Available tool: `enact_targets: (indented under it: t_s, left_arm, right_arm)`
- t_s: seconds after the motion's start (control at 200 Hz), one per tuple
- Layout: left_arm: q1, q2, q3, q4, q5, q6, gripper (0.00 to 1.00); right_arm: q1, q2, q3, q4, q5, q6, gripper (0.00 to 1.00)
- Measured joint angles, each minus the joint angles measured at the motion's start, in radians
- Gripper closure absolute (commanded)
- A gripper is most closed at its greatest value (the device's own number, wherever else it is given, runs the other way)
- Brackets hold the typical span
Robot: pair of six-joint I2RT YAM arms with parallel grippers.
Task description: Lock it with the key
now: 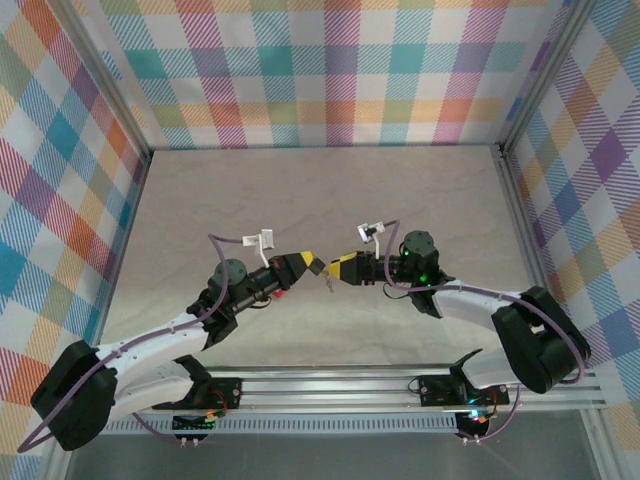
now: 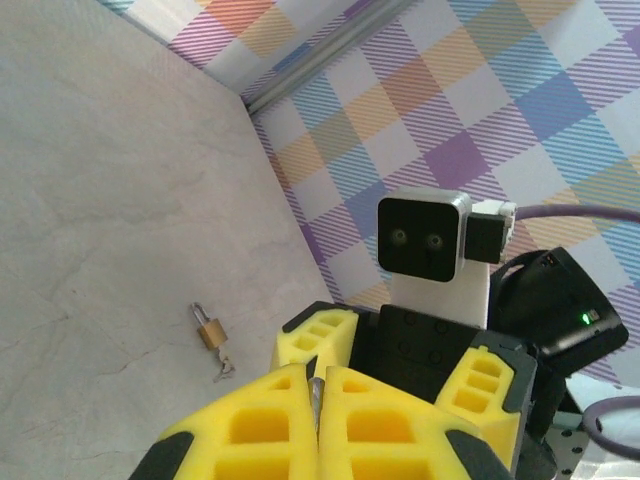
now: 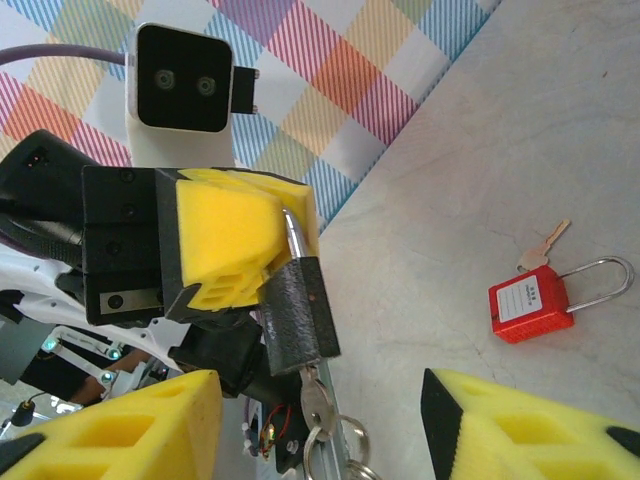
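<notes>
A black padlock [image 3: 297, 315] hangs in the air by its steel shackle, which is pinched between the yellow pads of my left gripper [image 2: 316, 385]. That gripper is shut on it. A silver key [image 3: 316, 405] sticks out of the lock's underside, with key rings dangling below it. My right gripper [image 3: 320, 435] is open, one finger on each side of the key and neither touching it. From above, the left gripper [image 1: 308, 262] and right gripper [image 1: 337, 268] meet tip to tip over the middle of the table, with the padlock [image 1: 325, 279] between them.
A red padlock [image 3: 530, 305] with an open shackle lies on the table [image 1: 330, 190], a loose key [image 3: 545, 245] beside it. A small brass padlock [image 2: 209, 331] with its key [image 2: 226, 368] lies farther off. Checked walls enclose the table.
</notes>
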State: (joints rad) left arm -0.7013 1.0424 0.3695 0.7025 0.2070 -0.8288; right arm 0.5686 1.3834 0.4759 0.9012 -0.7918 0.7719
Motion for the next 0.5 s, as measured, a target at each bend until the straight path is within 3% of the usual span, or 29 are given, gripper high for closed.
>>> enact_targets:
  t_s: [0.295,0.5]
  left_arm:
    - [0.0,0.023,-0.015,0.079,-0.032,-0.042,1.0]
    - [0.004,0.029,-0.027,0.132,-0.053,-0.063,1.0]
  right_arm:
    - [0.029,0.049,-0.018,0.161,0.042,0.033,0.52]
    - [0.031,0.193,-0.041,0.359,0.056,0.108,0.57]
